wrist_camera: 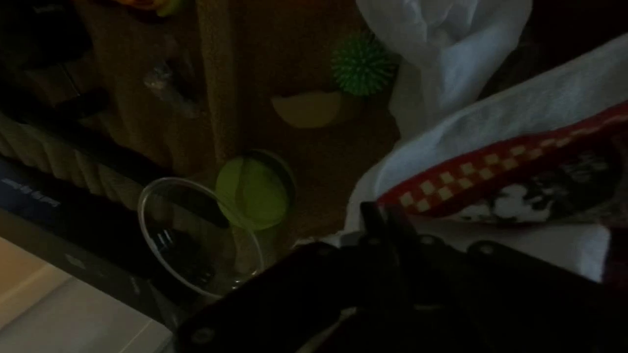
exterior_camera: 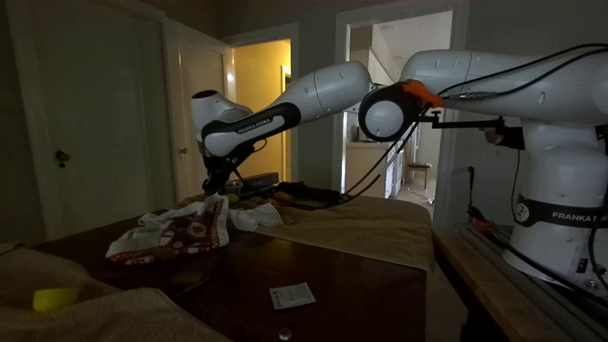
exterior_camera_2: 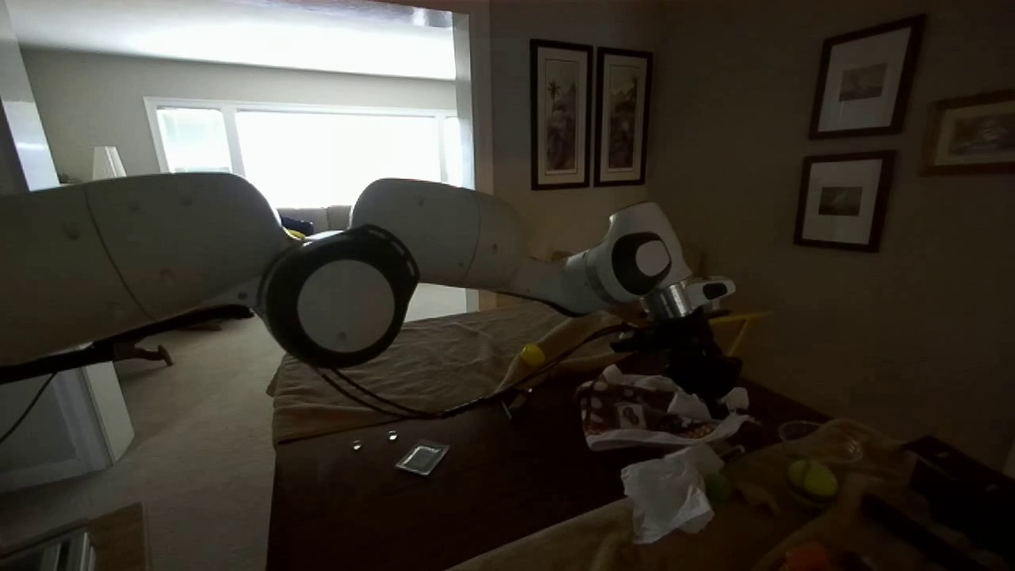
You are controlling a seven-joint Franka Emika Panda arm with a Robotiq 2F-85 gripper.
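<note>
My dark gripper (wrist_camera: 380, 204) hangs over a red and white patterned cloth (wrist_camera: 456, 179), its fingers almost together with a thin slit at the tips. The cloth's red band and white edge gather right at the fingertips, and it appears pinched there. In an exterior view the cloth (exterior_camera: 175, 232) peaks up to the gripper (exterior_camera: 216, 187) while the rest lies on the dark table. The opposite side of the cloth (exterior_camera_2: 634, 412) also shows it bunched below the gripper (exterior_camera_2: 718, 404). Beside it lies a crumpled white cloth or paper (exterior_camera_2: 670, 492). The wrist view is very dark.
Near the gripper are a clear plastic cup (wrist_camera: 143, 215), a yellow-green ball (wrist_camera: 255, 193), a green spiky ball (wrist_camera: 363, 66) and a pale half-round piece (wrist_camera: 309, 110). A dark box (wrist_camera: 83, 235) borders them. Brown towels (exterior_camera: 361, 237) and a small packet (exterior_camera: 292, 295) lie on the table.
</note>
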